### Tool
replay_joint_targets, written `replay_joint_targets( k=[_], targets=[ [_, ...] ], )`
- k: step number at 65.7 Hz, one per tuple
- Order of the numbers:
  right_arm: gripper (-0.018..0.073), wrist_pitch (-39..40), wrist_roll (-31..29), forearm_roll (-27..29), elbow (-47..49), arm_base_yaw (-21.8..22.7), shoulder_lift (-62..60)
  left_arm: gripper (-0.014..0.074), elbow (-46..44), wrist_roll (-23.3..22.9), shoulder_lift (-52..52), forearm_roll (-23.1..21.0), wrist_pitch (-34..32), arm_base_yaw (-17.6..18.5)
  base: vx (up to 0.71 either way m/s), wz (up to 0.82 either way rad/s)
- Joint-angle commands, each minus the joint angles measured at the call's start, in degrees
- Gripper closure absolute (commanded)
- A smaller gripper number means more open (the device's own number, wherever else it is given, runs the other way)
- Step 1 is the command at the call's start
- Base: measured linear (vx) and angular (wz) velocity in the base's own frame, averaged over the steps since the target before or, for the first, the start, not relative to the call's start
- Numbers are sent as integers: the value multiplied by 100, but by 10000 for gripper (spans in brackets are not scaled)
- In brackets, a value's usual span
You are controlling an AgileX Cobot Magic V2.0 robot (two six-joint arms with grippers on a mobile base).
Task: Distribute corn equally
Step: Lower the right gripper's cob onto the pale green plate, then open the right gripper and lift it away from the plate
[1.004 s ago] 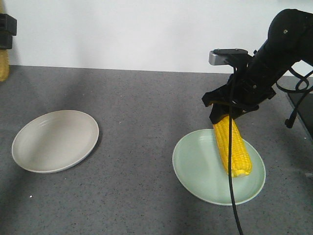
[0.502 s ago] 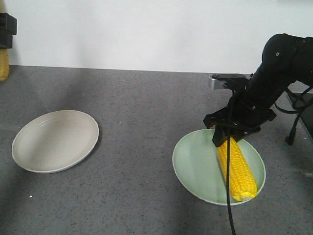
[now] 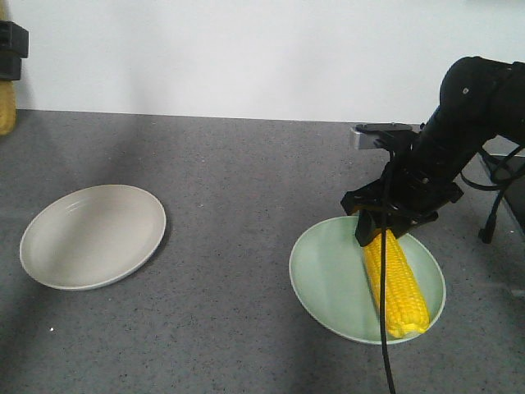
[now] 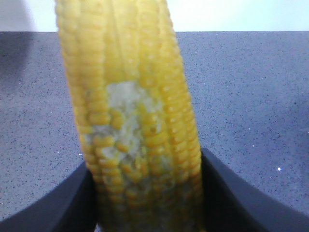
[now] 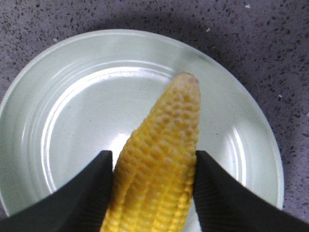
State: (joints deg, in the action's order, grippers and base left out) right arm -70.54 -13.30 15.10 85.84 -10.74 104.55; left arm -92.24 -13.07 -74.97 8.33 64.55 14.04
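My right gripper (image 3: 379,228) is shut on the thick end of a yellow corn cob (image 3: 399,281). The cob lies lengthwise on the pale green plate (image 3: 316,275), tip toward the front rim. In the right wrist view the black fingers (image 5: 82,193) press both sides of this corn (image 5: 161,154) over the plate (image 5: 63,111). At the far left edge, high up, my left gripper (image 4: 147,198) is shut on a second corn cob (image 4: 128,96), which shows only as a yellow sliver (image 3: 6,107) in the front view.
A beige plate (image 3: 93,235) with nothing on it sits on the grey speckled table (image 3: 238,189) at the left. A white wall runs behind the table. Black cables hang from the right arm, and dark equipment stands at the right edge (image 3: 500,176).
The right gripper came down and forward, laying the corn onto the green plate. Over the last half second it has hardly moved. The left arm stayed still.
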Motion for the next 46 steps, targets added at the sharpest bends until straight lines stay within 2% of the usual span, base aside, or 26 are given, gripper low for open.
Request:
replay_joint_targets(
  k=[1,14,46],
  targets=[
    [125,80,-44,68,128,3,-269,593,-194,-41,152,31,-375,0,0,0],
    [45,121,-55,54,128,3,-269,593,-194,-41,152,-4,-352,0,0,0],
    [38,381,-9,-139,128,81,-733,593,-194,-41,152,-4,-340,0,0,0]
  ],
)
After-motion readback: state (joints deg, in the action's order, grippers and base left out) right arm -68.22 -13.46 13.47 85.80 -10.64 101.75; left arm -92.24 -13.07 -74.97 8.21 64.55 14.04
